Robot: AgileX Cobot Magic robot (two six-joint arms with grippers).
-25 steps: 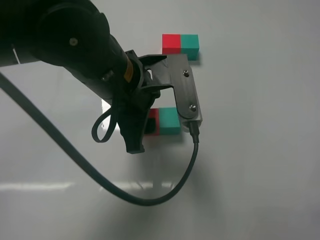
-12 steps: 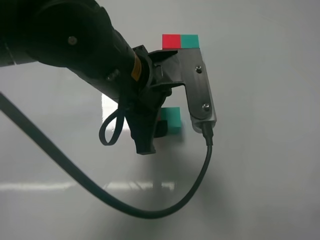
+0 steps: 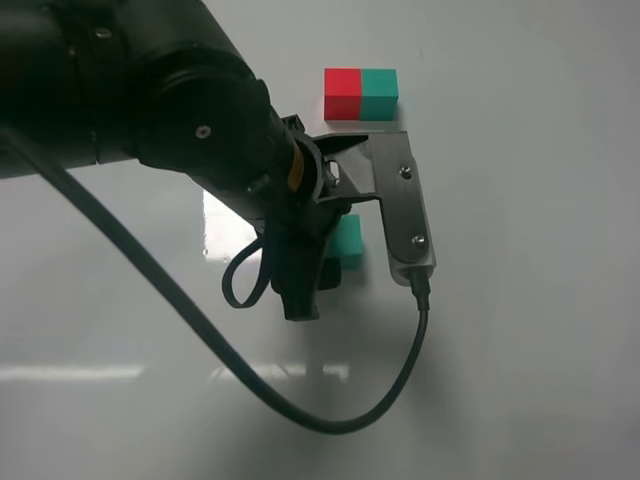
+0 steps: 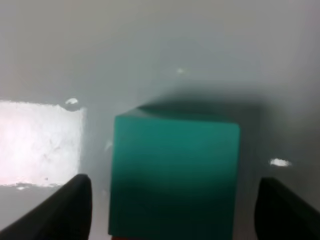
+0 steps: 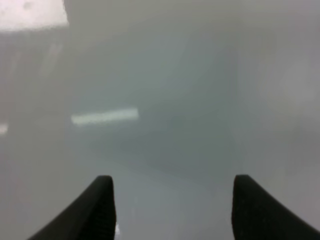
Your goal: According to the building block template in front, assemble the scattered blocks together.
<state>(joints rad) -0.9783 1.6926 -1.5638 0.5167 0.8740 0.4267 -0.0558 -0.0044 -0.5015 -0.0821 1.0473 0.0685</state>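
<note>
The building block template (image 3: 360, 93), a joined red and teal-green bar, lies at the far side of the white table. The loose teal-green cube (image 3: 349, 243) lies nearer, half covered by my left arm. In the left wrist view this cube (image 4: 172, 170) sits between the two dark fingertips of my left gripper (image 4: 172, 205), which is open with gaps on both sides. My left gripper (image 3: 312, 272) hangs low over the cube. The loose red cube is hidden under the arm. My right gripper (image 5: 172, 205) is open and empty over bare table.
The white table (image 3: 520, 300) has a bright glare patch (image 3: 225, 225) left of the cubes. A black cable (image 3: 330, 420) loops from the left wrist camera bracket (image 3: 405, 215) over the near side of the table.
My left arm has moved right and toward the near side. The red cube that showed left of the teal-green cube is now covered by the gripper. The teal-green cube has stayed put.
</note>
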